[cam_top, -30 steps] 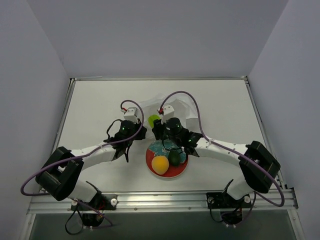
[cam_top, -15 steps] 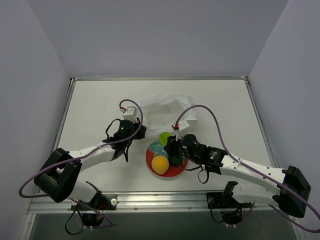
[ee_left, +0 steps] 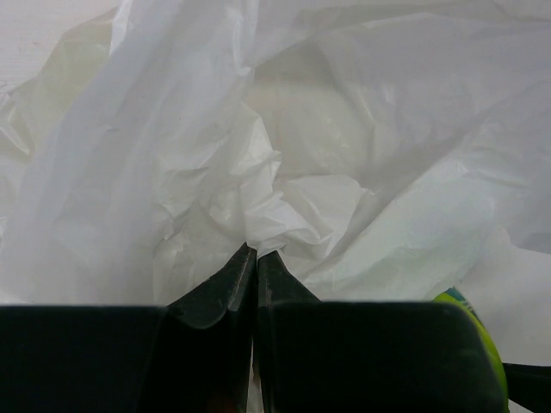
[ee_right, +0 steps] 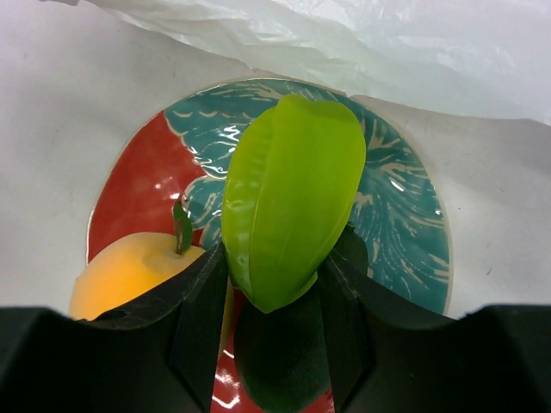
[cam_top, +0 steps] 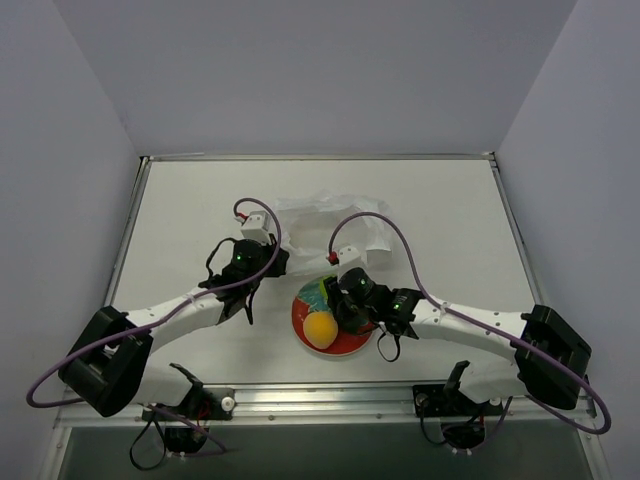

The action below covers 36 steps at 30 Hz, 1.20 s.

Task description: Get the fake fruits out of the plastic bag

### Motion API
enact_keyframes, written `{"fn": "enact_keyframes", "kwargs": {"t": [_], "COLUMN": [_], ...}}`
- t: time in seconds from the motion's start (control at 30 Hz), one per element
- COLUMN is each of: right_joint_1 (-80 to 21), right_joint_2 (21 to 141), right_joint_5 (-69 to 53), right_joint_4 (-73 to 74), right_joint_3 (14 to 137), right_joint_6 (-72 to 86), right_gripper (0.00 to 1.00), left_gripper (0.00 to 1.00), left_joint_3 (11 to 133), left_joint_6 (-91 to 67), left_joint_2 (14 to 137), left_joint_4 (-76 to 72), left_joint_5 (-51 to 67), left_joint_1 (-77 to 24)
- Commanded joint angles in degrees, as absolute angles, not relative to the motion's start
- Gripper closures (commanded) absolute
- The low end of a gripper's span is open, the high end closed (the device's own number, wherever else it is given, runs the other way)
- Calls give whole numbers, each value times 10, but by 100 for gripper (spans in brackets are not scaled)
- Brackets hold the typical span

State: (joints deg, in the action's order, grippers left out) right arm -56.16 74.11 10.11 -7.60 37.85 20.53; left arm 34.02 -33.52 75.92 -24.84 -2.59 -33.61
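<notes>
My right gripper (ee_right: 275,258) is shut on the yellow-green pointed fruit (ee_right: 288,198) and holds it just above the red-and-teal plate (ee_right: 405,232). The round orange-yellow fruit (ee_right: 129,275) and the dark green oval fruit (ee_right: 280,361) lie on the plate under it. In the top view the right gripper (cam_top: 337,292) hangs over the plate's (cam_top: 345,346) far half, beside the orange fruit (cam_top: 320,328). My left gripper (ee_left: 256,255) is shut on a fold of the plastic bag (ee_left: 344,155) at its near left edge (cam_top: 262,262). The bright green fruit is in plain view.
The wrinkled bag (cam_top: 330,215) lies just behind the plate, and its edge (ee_right: 387,52) reaches the plate's far rim. Grey walls close in the table on three sides. A metal rail runs along the near edge.
My right gripper has carried the yellow-green fruit from the bag's mouth back to above the plate. The bag has slumped flatter. My left gripper has kept its pinch on the film.
</notes>
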Motion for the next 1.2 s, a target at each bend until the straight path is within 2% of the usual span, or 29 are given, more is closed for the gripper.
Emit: {"fn": "enact_keyframes", "kwargs": {"t": [0.0, 0.1, 0.13, 0.23, 0.3, 0.37, 0.47, 0.6, 0.63, 0.7, 0.83, 1.0, 1.17], "right_joint_1": [-555, -555, -555, -555, -555, -555, -557, -557, -557, -556, -555, -544, -543], "right_joint_2": [750, 747, 744, 737, 727, 712, 684, 662, 674, 699, 798, 922, 1042], "right_joint_5": [134, 134, 135, 139, 143, 143, 142, 139, 145, 163, 199, 201, 207], "right_joint_4": [-92, -107, -108, -108, -106, -105, -85, -83, -85, -107, -160, -214, -283], "right_joint_3": [403, 393, 389, 386, 387, 388, 406, 435, 452, 468, 517, 608, 639], "right_joint_6": [194, 199, 202, 206, 206, 206, 205, 200, 199, 196, 183, 173, 192], "right_gripper": [69, 56, 43, 26, 21, 21, 29, 52, 64, 77, 82, 82, 82], "left_gripper": [98, 98, 98, 98, 98, 98, 98, 98, 98, 98, 98, 98, 98], "left_joint_3": [345, 345, 345, 345, 345, 344, 338, 331, 330, 325, 314, 309, 311], "left_joint_6": [-325, -326, -326, -326, -325, -325, -327, -333, -334, -337, -349, -366, -358], "left_joint_2": [744, 747, 747, 746, 745, 747, 748, 745, 745, 746, 750, 723, 672], "left_joint_4": [-247, -248, -249, -249, -249, -248, -248, -243, -241, -238, -229, -180, -127], "left_joint_5": [-28, -26, -26, -25, -28, -29, -30, -48, -54, -67, -83, -132, -169], "left_joint_1": [-331, -331, -331, -332, -332, -331, -331, -331, -332, -332, -333, -344, -353]}}
